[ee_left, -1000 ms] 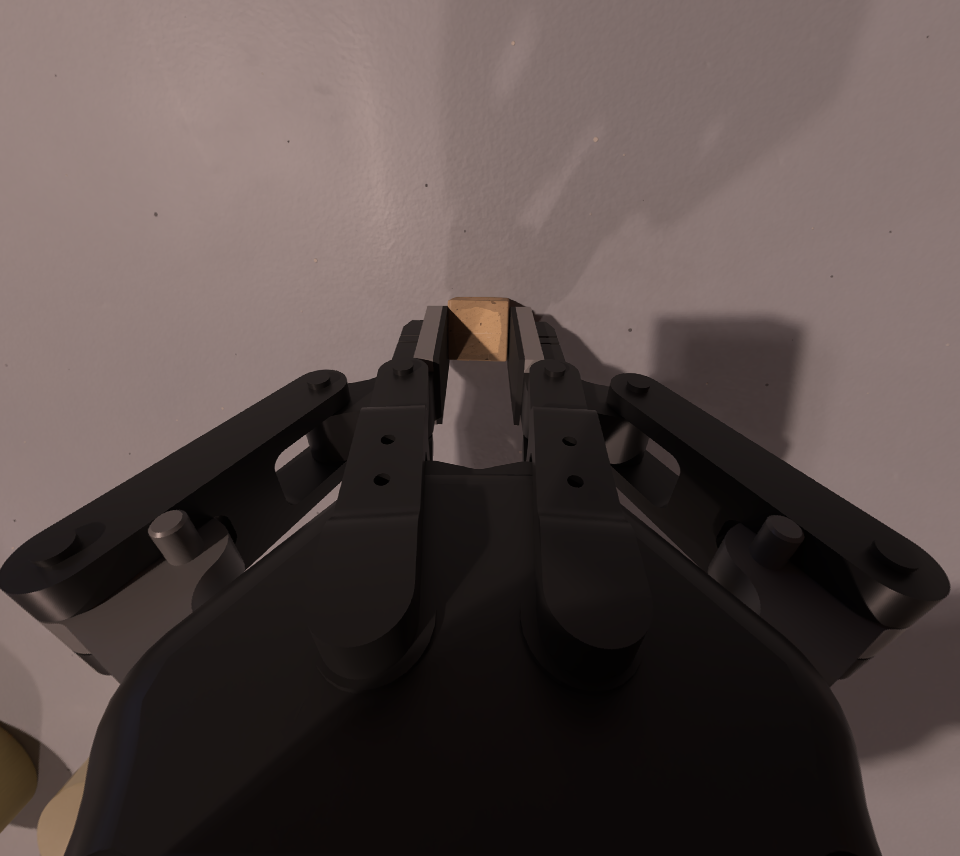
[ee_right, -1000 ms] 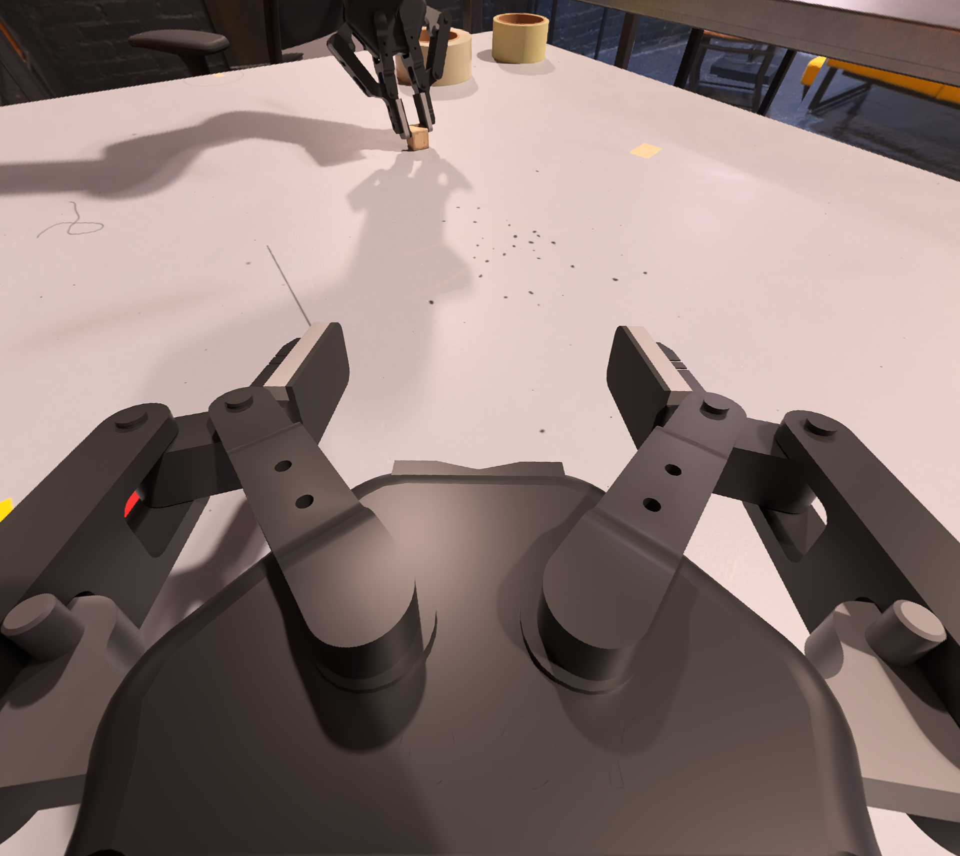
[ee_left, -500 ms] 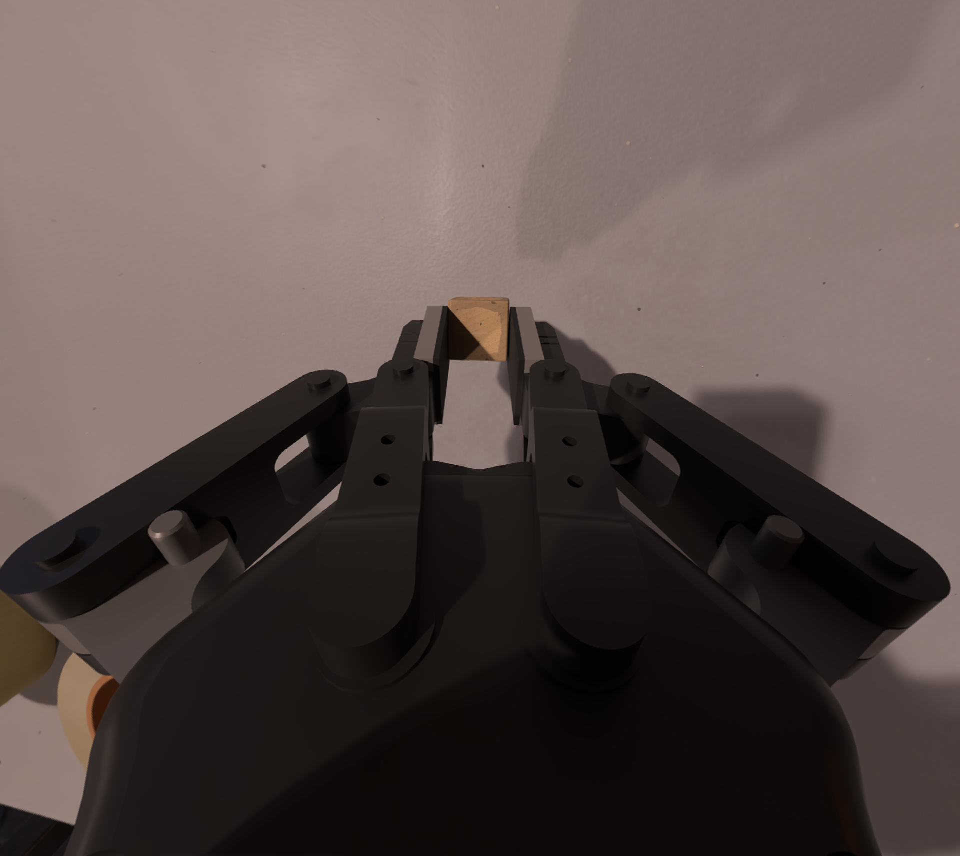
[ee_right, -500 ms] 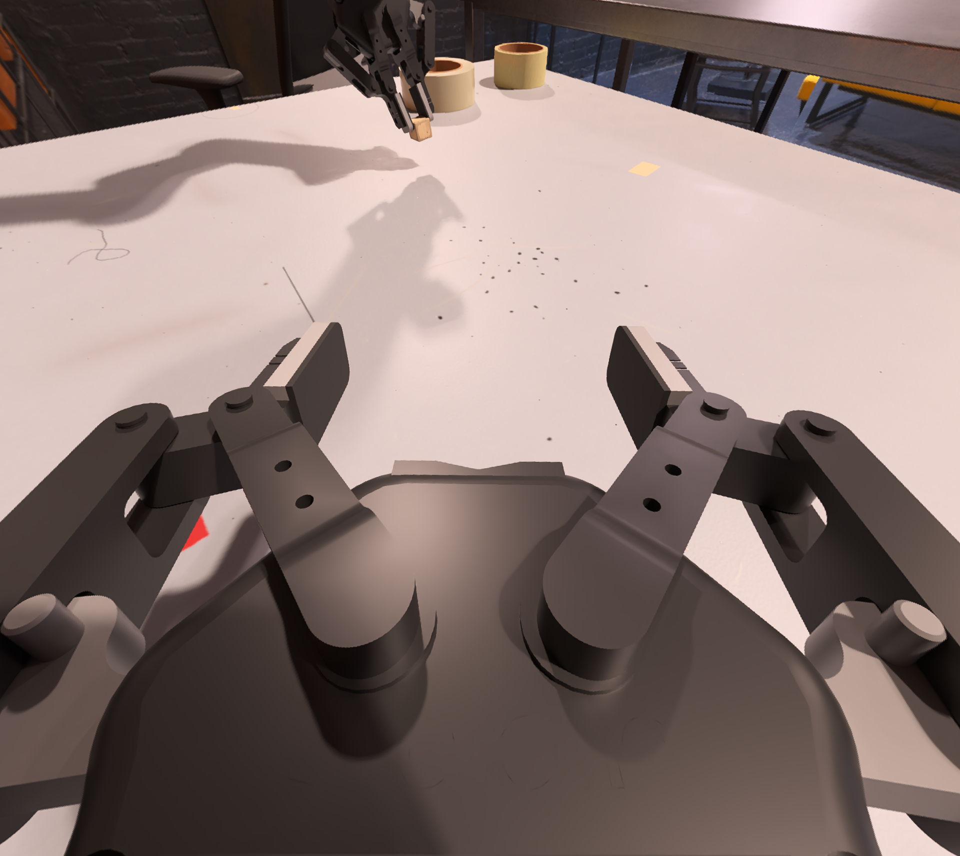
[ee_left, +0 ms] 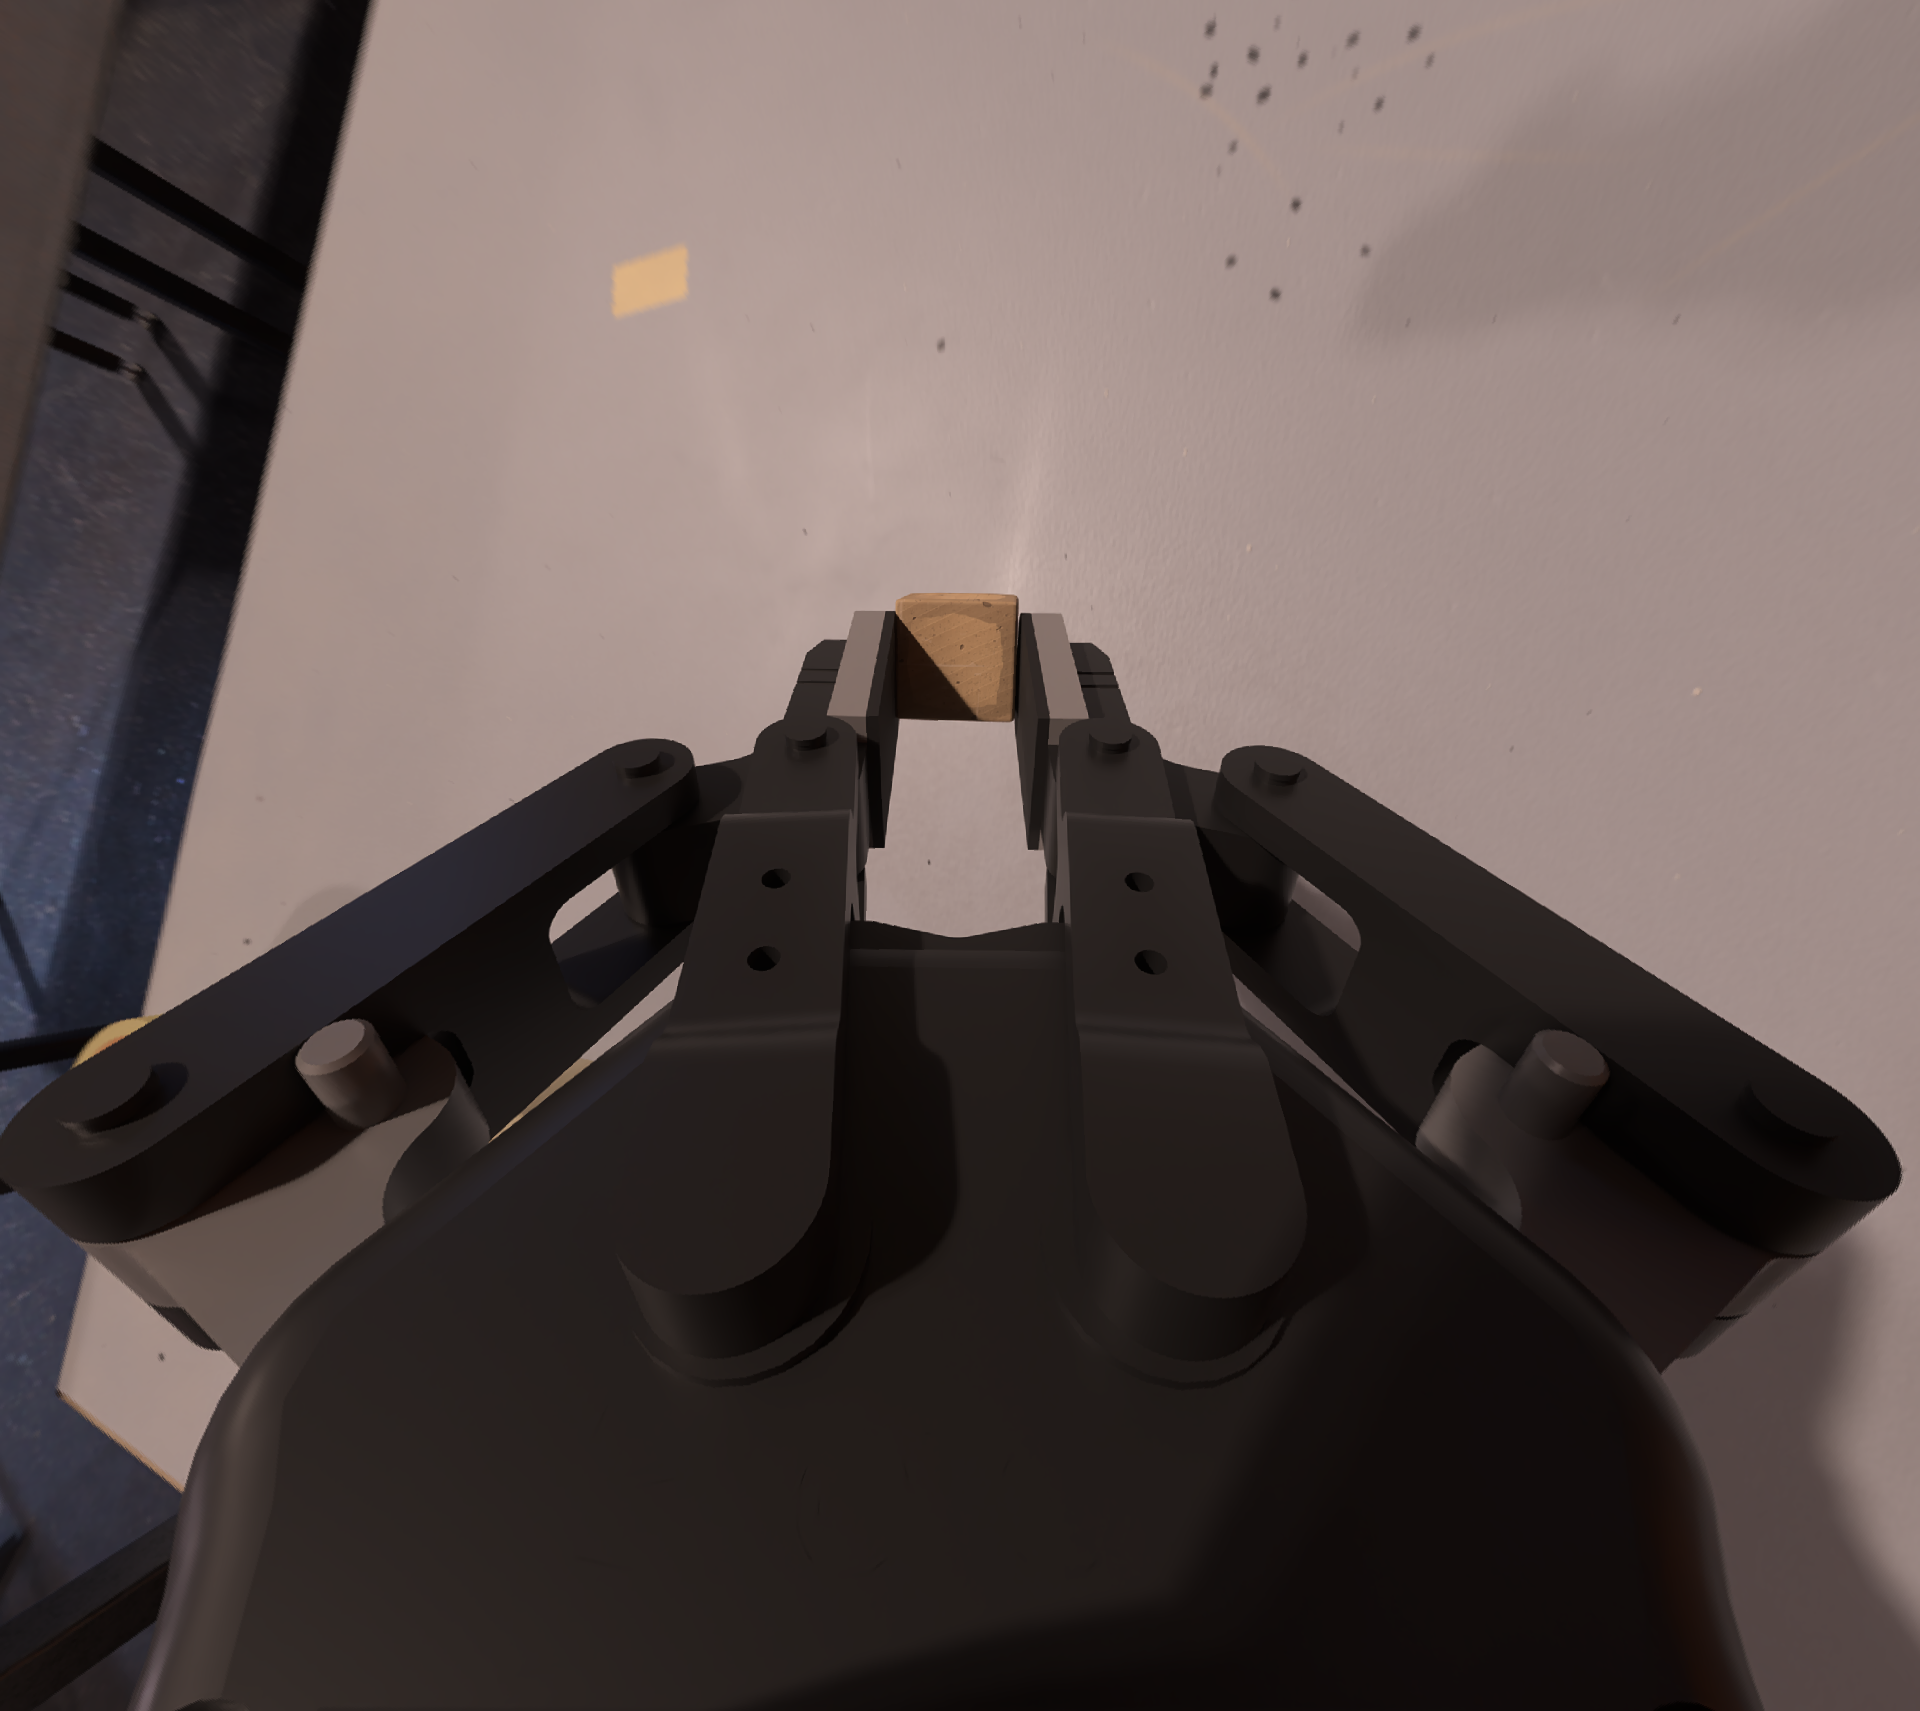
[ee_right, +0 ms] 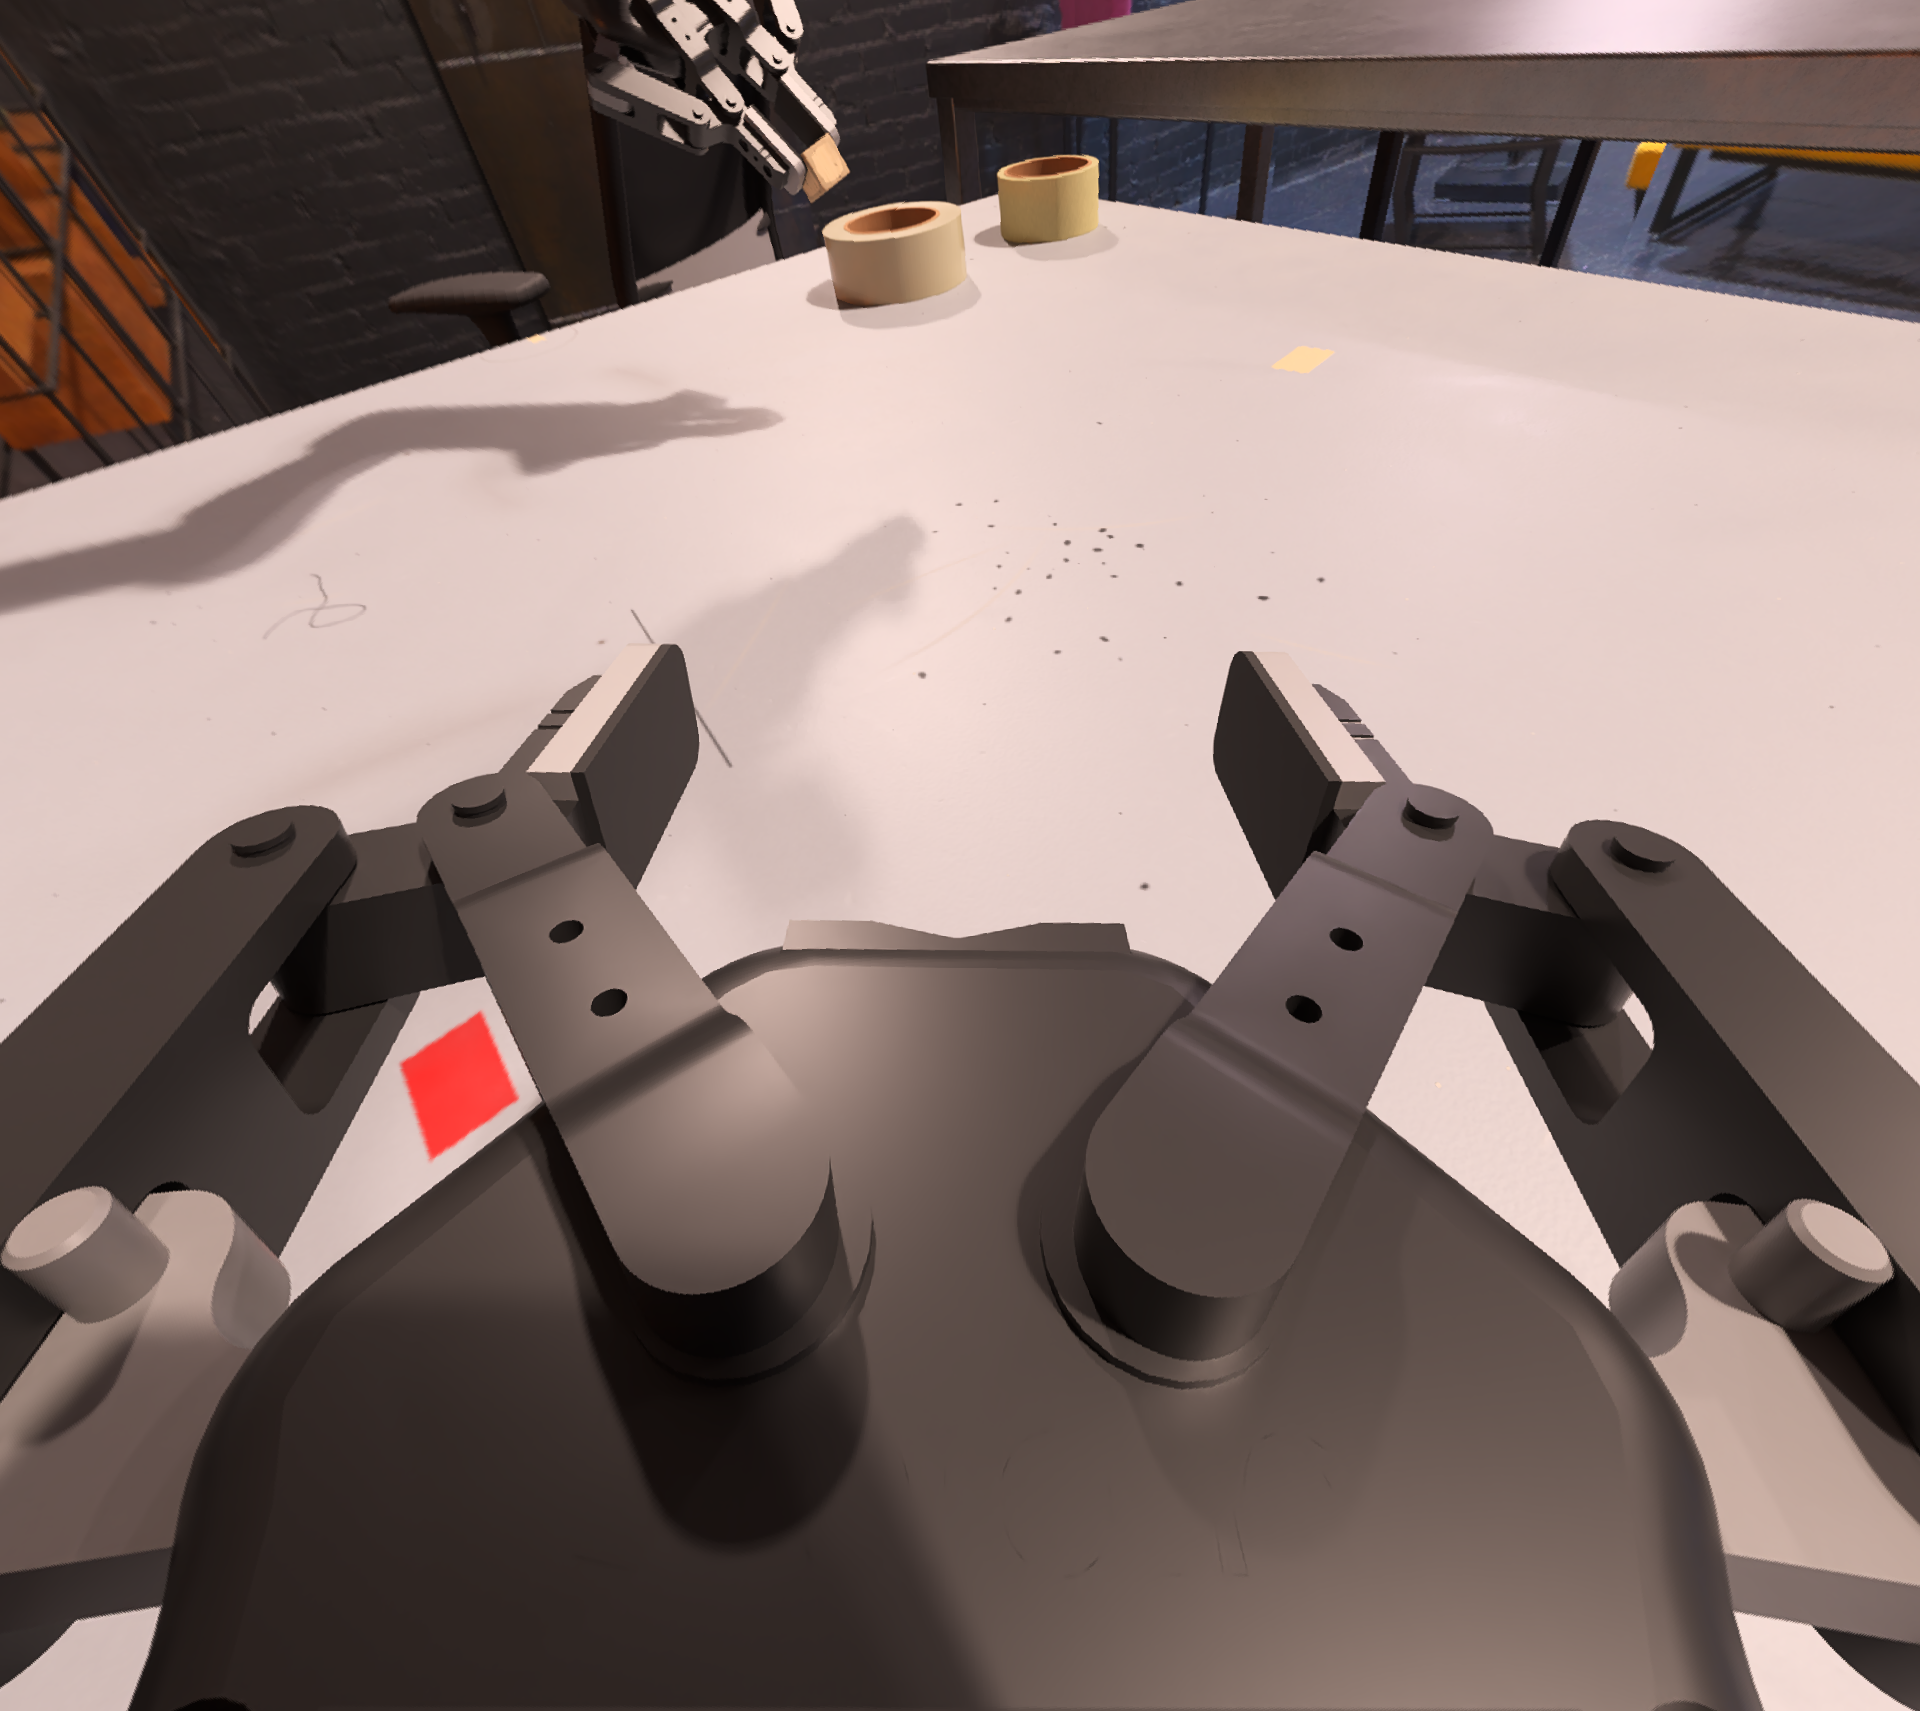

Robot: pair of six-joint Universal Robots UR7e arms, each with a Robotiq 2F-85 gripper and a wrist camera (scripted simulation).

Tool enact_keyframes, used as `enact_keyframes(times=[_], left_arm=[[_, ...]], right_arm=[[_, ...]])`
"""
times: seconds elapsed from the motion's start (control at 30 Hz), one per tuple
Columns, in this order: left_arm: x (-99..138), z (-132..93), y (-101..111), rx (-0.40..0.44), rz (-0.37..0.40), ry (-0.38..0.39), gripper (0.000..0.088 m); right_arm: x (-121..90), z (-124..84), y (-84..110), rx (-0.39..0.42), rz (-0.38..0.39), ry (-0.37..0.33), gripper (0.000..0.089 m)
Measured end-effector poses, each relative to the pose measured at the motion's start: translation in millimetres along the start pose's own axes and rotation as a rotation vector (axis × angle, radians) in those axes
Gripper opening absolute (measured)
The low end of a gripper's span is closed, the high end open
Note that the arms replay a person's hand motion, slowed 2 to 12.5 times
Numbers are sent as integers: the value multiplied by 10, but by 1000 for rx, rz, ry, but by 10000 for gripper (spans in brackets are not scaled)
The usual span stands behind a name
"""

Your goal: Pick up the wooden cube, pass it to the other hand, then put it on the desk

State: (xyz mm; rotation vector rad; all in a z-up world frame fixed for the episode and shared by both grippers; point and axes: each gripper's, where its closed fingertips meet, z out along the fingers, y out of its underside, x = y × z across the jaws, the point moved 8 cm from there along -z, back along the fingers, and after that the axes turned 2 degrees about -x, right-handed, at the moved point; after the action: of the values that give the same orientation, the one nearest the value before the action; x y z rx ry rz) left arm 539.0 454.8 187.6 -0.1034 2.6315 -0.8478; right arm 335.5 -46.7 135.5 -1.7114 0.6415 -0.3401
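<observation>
My left gripper [ee_left: 956,659] is shut on the small wooden cube [ee_left: 954,655], gripped at the fingertips and held high above the white desk [ee_left: 1351,518]. In the right wrist view the same gripper [ee_right: 821,163] shows far off at the upper left, tilted, with the cube [ee_right: 826,165] in the air above the desk's far edge. My right gripper [ee_right: 951,705] is open and empty, low over the near part of the desk [ee_right: 1455,726].
Two tape rolls [ee_right: 896,250] [ee_right: 1047,196] stand near the desk's far edge. A yellow patch [ee_right: 1302,358] and a red patch [ee_right: 457,1079] lie flat on the desk. A dark table [ee_right: 1455,72] stands at the right. The desk's edge [ee_left: 301,414] runs down the left.
My left gripper has lifted the cube off the desk and risen well above it, tilting. The right gripper has stayed open and shifted slightly.
</observation>
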Motion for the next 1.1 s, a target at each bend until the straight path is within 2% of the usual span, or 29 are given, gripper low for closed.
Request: enact_keyframes(times=[0.3,0.6,0.87,1.1], left_arm=[[187,-384,-442,180,22,-102,205],[514,-622,-1011,396,72,-172,205],[882,-689,-1520,605,107,-180,206],[1214,-608,-1893,771,122,-144,205]], right_arm=[[0,-53,-39,66,101,-55,854],[0,-85,-112,153,235,-138,854],[-15,-102,-226,259,389,-257,854],[-43,-117,-350,342,530,-397,854]])
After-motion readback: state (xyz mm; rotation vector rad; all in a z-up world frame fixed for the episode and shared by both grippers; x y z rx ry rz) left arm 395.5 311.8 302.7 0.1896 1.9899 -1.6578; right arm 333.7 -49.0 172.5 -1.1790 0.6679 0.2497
